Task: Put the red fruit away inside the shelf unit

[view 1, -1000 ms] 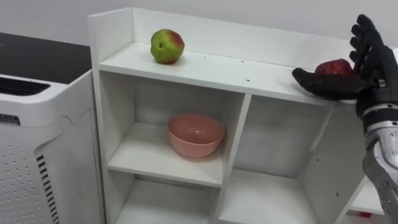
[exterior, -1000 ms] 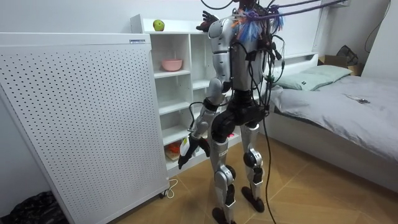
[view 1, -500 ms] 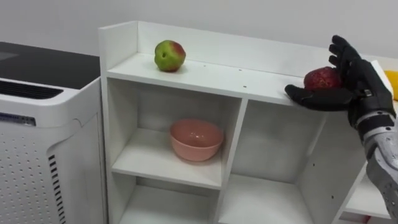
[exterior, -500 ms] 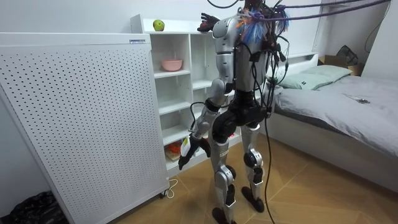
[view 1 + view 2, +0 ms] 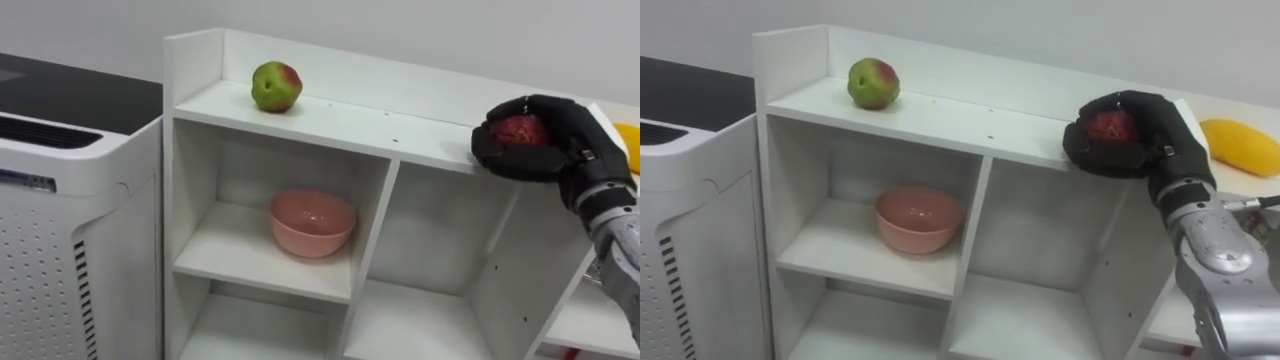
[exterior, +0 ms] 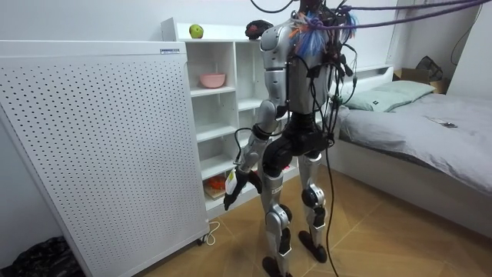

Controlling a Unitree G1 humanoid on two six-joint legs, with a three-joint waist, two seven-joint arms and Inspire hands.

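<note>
0.5 s ago your right hand point(image 5: 560, 142) lay open beside the red fruit point(image 5: 517, 130). Now its fingers are curled round it, at the right of the frame, on the top shelf point(image 5: 350, 118). That looks like a secured grasp, ready for a lift. The fingers hide whether the fruit has left the shelf. The apple point(image 5: 276, 86) sits at upper left. 1 yellow fruit point(image 5: 1240, 146) lies at far right, its kind unclear. Your left hand point(image 6: 233, 196) hangs low.

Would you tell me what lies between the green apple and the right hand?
Only bare shelf top separates the apple from the right hand, per the left eye view.
</note>
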